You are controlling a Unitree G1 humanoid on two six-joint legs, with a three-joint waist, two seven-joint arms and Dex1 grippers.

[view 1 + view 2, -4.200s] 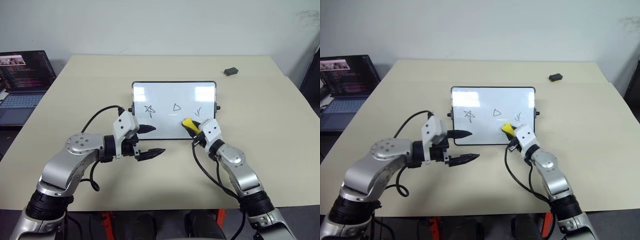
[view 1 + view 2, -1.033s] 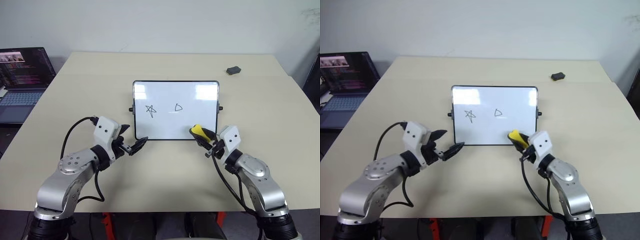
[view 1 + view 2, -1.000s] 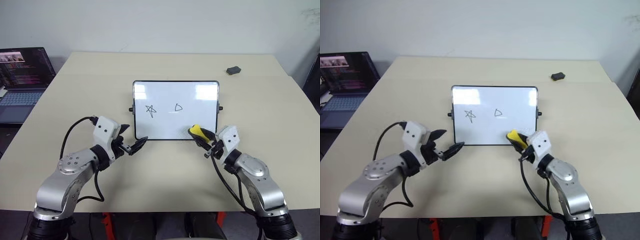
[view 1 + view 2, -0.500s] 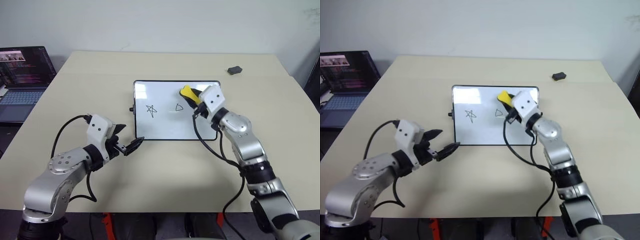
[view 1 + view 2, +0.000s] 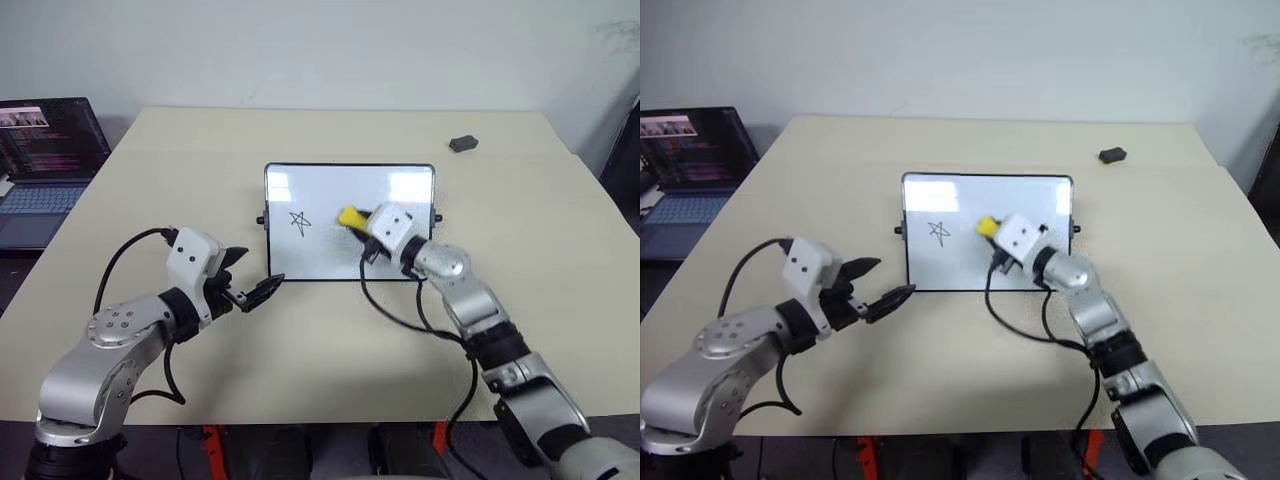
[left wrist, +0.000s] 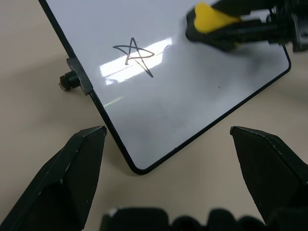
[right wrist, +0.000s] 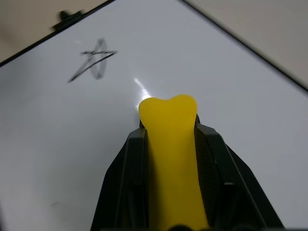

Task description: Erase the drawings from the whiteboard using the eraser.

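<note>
Yellow eraser (image 5: 349, 216) is clamped between the two black fingers of the right gripper (image 7: 171, 159), its black felt base facing the whiteboard (image 5: 320, 260). The block sits over the middle of the board. Whether the felt presses flat or merely skims the surface cannot be confirmed from these views.

One drawing is visible: a thin black five-point star (image 6: 134, 56), just beyond the eraser's tip and off to the gripper's left. The white surface around and behind the gripper reads clean and glossy, with no triangle or squiggle visible.

Left gripper (image 6: 168, 159) hovers off the board's near left corner, fingers spread apart, holding nothing and touching nothing.

Step in hand, by judgement: wiping the middle of the board, where the triangle was. To do it well, keep the felt flat and in firm contact, sweep fully over that spot with overlapping strokes, and hold the grip steady so the block does not twist. The board lies loose on the beige table (image 5: 300, 370) and may slide under pressure; the free gripper is well placed to brace that corner.
</note>
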